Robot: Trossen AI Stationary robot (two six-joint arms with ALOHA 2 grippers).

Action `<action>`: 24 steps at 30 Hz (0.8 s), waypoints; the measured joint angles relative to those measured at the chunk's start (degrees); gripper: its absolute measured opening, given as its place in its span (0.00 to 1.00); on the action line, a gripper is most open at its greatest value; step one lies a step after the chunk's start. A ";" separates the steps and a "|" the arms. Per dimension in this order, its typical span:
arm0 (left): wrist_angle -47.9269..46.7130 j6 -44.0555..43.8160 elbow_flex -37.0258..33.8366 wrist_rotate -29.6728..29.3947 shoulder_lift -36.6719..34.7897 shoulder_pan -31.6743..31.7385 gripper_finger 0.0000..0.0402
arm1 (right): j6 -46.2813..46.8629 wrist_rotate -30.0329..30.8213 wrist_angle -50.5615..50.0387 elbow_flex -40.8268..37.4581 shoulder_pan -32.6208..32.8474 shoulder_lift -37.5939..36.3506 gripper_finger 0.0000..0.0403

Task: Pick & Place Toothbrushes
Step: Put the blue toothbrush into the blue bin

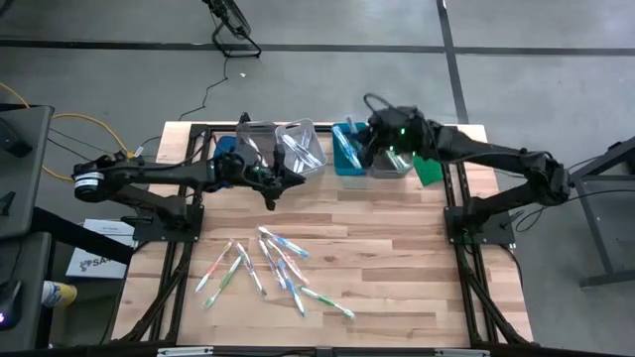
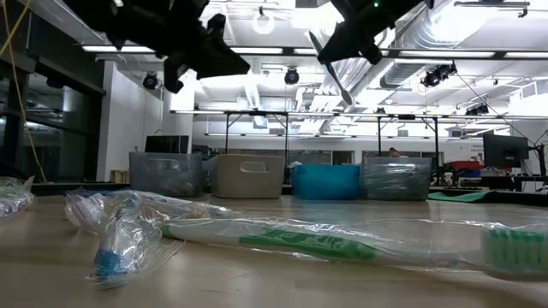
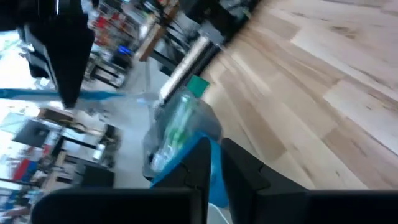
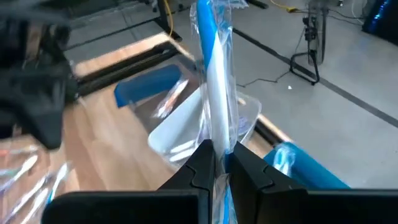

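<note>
The right gripper [image 4: 217, 163] clamps a wrapped blue toothbrush [image 4: 211, 81] above the teal bin [image 1: 348, 151]. The left gripper [image 3: 214, 163] is nearly closed, holding nothing, beside the clear bin [image 1: 303, 146].

The high camera is looking straight down on the whole counter [image 1: 397, 228] from far up. The low one is sitting at counter [image 2: 257, 282] level, facing across it toward the bins [image 2: 248, 175], very near a wrapped toothbrush [image 2: 300, 239]. Each wrist camera is peering past its own gripper: the left gripper [image 3: 214, 165], the right gripper [image 4: 219, 163]. All views are sharing the bins [image 1: 317, 149].
</note>
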 joint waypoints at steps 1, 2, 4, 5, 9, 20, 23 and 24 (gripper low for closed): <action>2.21 -0.01 -1.00 -0.04 0.03 0.00 0.08 | 0.03 -0.83 -0.37 1.00 -1.14 0.55 0.05; 3.69 -0.02 -2.09 -0.10 0.03 0.00 0.07 | 0.07 -1.52 -1.03 2.11 -2.04 1.12 0.05; 4.37 0.00 -3.93 -0.05 -0.34 0.00 0.07 | 0.36 -2.73 -3.22 4.26 -3.35 2.91 0.05; 5.33 -0.02 -4.45 -0.09 -0.34 0.00 0.06 | 0.60 -3.18 -4.35 5.37 -3.99 4.11 0.05; 6.78 -0.01 -6.51 -0.04 -0.40 0.00 0.05 | 1.81 -4.47 -8.24 10.17 -5.42 9.97 0.05; 6.67 1.96 -7.09 -0.09 -0.49 0.00 0.05 | 5.18 -6.02 -22.93 25.38 -8.87 27.16 0.05; 5.97 2.06 -7.09 -0.09 -0.49 0.00 0.05 | 5.57 -9.07 -23.40 27.23 -10.10 30.68 0.05; 6.00 2.02 -7.09 -0.09 -0.49 0.00 0.05 | 5.77 -9.49 -23.46 27.65 -10.46 31.68 0.05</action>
